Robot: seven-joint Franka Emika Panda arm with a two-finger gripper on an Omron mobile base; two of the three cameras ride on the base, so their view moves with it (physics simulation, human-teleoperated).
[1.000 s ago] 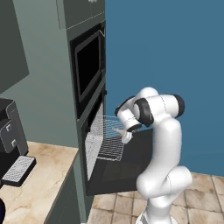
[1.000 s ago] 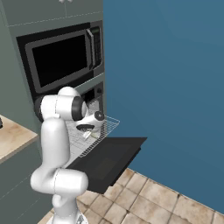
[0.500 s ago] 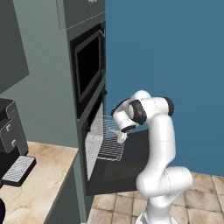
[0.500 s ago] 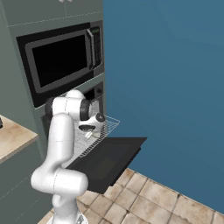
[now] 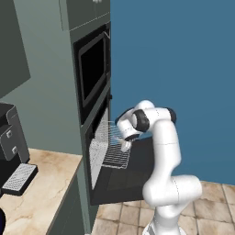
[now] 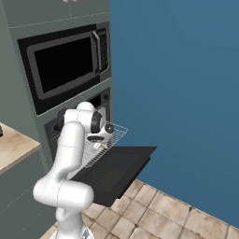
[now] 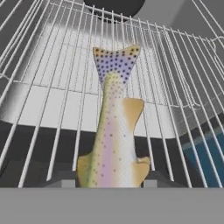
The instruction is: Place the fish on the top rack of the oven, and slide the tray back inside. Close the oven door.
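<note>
We have the fish [image 7: 114, 131] pinched between our fingers, its speckled tail pointing to twelve o'clock in the hand view and its body running down to six, where the claw [image 7: 107, 183] is clenched on it. It hangs over the wire rack [image 7: 52, 83], whose bars fan out beneath it; whether the belly already touches the wires we cannot tell. From the base cameras the rack [image 5: 110, 149] stands pulled out of the oven, over the oven door [image 6: 119, 170], which lies dropped flat and open, and our claw [image 5: 124, 144] is low over the grid's outer part. The microwave [image 6: 65, 65] sits at twelve o'clock above the oven cavity. To do this step well, we judge we should lower until the fish rests along the bars, crossing several wires so it cannot slip through, and let go only then. We should set it near the rack's middle, away from the front edge, so it stays put when we push the rack in.
</note>
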